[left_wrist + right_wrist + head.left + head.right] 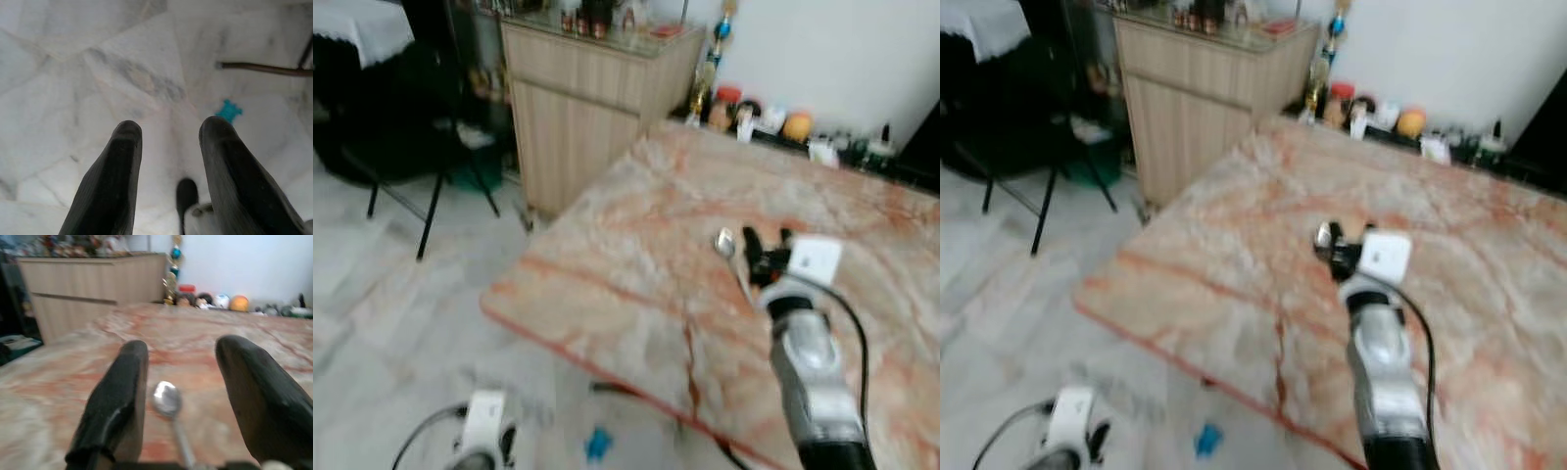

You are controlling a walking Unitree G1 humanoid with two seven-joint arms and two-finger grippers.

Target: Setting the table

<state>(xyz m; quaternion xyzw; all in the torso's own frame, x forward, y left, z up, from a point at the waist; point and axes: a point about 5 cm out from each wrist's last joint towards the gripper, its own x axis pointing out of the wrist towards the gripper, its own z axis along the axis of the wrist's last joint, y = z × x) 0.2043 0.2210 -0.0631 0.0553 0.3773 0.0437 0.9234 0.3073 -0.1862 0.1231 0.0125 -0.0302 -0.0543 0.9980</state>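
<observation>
Spoon (167, 399) lay flat on the marble desk (636, 294), bowl pointing away from the robot, handle running back below the right gripper's (182, 382) wide-spread jaws. Nothing was clamped. The right gripper hung well above it, near the desk's middle. Risk, as I judged it: closing on that thin handle against hard stone could pinch it sideways and skid it off. Left gripper (171, 147) dangled over the floor, jaws apart and empty, above a blue scrap (229, 110).
</observation>
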